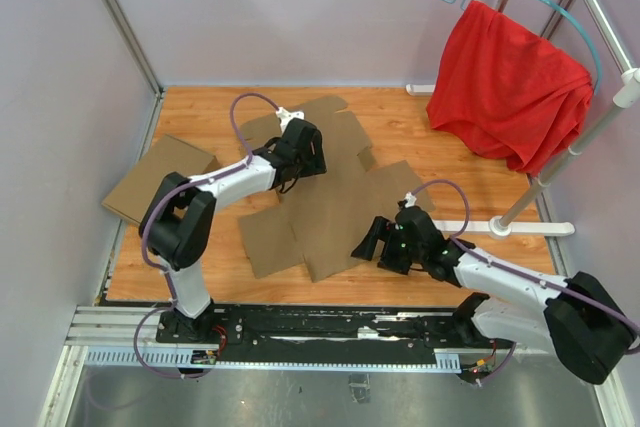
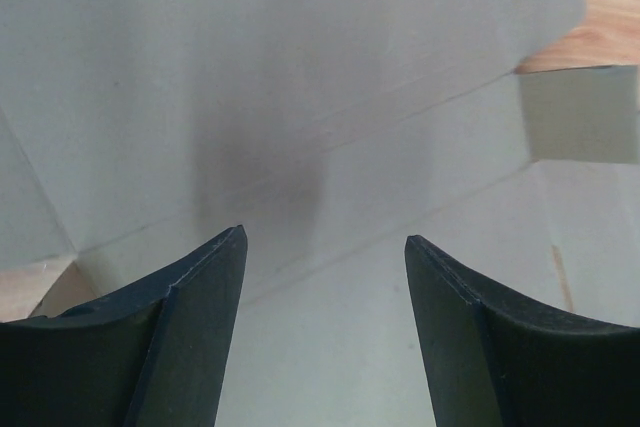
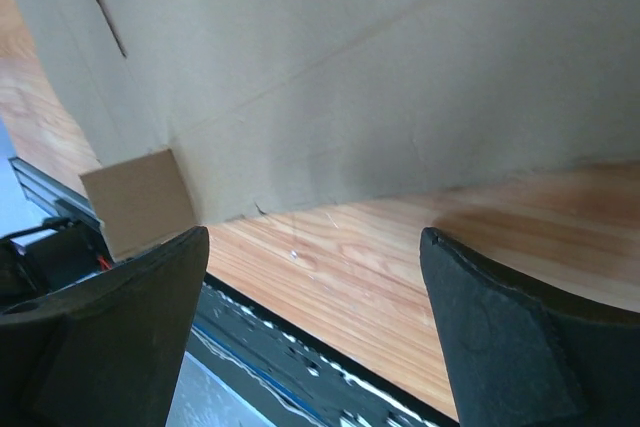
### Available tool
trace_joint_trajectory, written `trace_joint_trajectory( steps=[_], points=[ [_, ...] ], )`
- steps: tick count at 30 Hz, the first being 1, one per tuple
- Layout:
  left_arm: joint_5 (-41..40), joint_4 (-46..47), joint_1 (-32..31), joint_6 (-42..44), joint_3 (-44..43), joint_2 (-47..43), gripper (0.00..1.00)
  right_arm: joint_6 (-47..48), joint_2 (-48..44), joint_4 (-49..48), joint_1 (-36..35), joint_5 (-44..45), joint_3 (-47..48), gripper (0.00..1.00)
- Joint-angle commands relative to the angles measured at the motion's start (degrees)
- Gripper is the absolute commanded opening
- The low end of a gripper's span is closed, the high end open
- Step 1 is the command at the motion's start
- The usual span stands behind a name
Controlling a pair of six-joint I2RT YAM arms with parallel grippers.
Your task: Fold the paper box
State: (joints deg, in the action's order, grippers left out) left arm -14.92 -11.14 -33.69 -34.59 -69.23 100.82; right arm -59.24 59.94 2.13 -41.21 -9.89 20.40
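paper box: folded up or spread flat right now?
Spread flat. In the top view the paper box lies opened out on the table, flaps and tabs splayed outward, no walls standing.

Bright even light; wrist views soft; faint shadow on paper box (image 2: 300, 97).

no text, label, brand or number can be read in any view; the box (image 1: 335, 212) shows only bare brown card.
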Motion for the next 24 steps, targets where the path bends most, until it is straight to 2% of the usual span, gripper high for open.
trace_joint_trajectory(
  steps=[1,5,10,18,24],
  points=[
    [-0.38,1.89,0.85,4.65,-2.07,5.6,0.7,-3.31,4.97,-3.57,-0.79,1.2,-0.33,0.88],
    [0.28,1.56,1.7,4.55,-1.46,9.28,0.69,-4.26,9.12,-5.8,-0.89,1.28,-0.1,0.88],
    [0.31,1.84,2.23,3.37,1.91,9.2,0.69,-4.12,10.59,-5.24,-0.86,2.91,1.88,0.88],
    [1.97,2.16,2.23,1.78,6.54,8.71,0.68,1.37,5.82,5.07,-0.63,8.79,9.67,0.88],
    [4.01,4.71,2.23,0.4,10.14,8.37,0.68,2.89,5.53,10.34,-0.19,9.38,14.01,0.88]
  ],
)
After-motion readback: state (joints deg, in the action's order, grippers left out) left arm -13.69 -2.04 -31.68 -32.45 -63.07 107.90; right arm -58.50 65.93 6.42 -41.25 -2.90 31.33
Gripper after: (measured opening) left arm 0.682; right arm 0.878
